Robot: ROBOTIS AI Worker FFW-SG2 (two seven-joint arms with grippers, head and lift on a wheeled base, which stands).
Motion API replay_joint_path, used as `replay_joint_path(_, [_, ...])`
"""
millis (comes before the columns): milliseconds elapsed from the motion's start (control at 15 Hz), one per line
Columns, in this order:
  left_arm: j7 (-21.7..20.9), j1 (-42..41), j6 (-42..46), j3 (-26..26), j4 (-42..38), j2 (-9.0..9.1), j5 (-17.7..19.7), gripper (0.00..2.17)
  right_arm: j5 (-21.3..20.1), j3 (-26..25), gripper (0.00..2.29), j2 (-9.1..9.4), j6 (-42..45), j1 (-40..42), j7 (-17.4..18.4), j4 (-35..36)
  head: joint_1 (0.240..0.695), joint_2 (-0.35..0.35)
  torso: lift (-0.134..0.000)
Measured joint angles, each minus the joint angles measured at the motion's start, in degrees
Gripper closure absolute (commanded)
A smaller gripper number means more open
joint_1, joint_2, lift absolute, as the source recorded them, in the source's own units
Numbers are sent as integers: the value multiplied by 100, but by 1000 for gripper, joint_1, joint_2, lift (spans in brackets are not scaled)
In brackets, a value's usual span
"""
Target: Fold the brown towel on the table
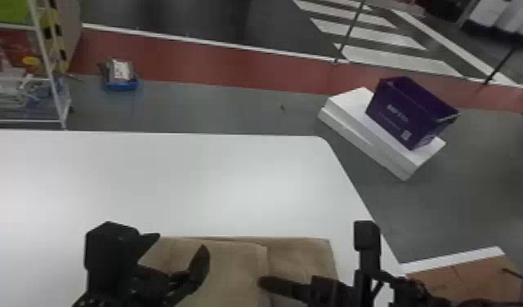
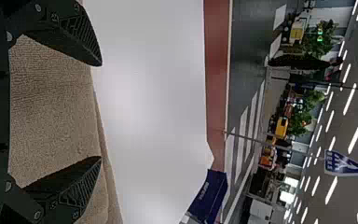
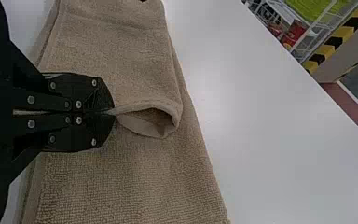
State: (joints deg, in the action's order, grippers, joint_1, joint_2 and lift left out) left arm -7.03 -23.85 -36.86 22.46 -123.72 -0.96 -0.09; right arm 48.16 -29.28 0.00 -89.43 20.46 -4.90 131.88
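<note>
Towel [image 1: 232, 261] partly folded on the white counter [image 1: 191, 183], right claw [image 1: 261, 282] pinching the edge of its upper layer, that edge bulging open beside the pinch, left claw [image 1: 181, 241] spread over the towel's left side

Large indoor hall, crosswalk stripes [image 1: 397, 57], road sign [image 2: 345, 163], strip lights [image 2: 357, 134] overhead

Grey floor [image 1: 215, 108], red strip [image 1: 191, 57] across it, white stripes [image 1: 395, 55] beyond. Wire rack [image 1: 52, 79] far left. Purple bin [image 1: 407, 114] on white box [image 1: 350, 104]. Strip lights [image 2: 357, 134] overhead.
</note>
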Motion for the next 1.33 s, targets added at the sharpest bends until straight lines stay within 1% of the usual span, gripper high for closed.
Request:
replay_joint_path(133, [0,-3,0,-29,0,-3,0,201,28,-9,1291,0,0,8,-29,57,695,-343,-124])
replay_joint_path(333, [0,-21,15,-72,-21,-9,7,201,353,-173,1291,0,0,62,-30,369,695,-332,-124])
replay_joint_path(667, [14,-116,55,-225,-104,-9,34,201,1083,-680,1291,0,0,99,-22,857,695,-317,-124])
replay_joint_path(867, [32,-137,85,-274,-108,-2,51,201,1701,-1182,1291,0,0,102,-29,1056,695,-321,-124])
replay_joint_path(933, [40,-137,86,-273,-107,-1,52,201,1877,-1362,1291,0,0,106,-31,1106,695,-333,-124])
replay_joint_path(1067, [44,-141,86,-250,-100,6,51,201,2012,-1630,1291,0,0,115,-122,1117,695,-350,-124])
replay_joint_path(1200, [52,-142,87,-224,-81,14,35,201,2028,-1849,1291,0,0,214,-275,1055,695,-350,-124])
replay_joint_path(1333, [78,-139,75,-192,-78,22,8,201,2048,-1954,1291,0,0,320,-380,1040,695,-350,-124])
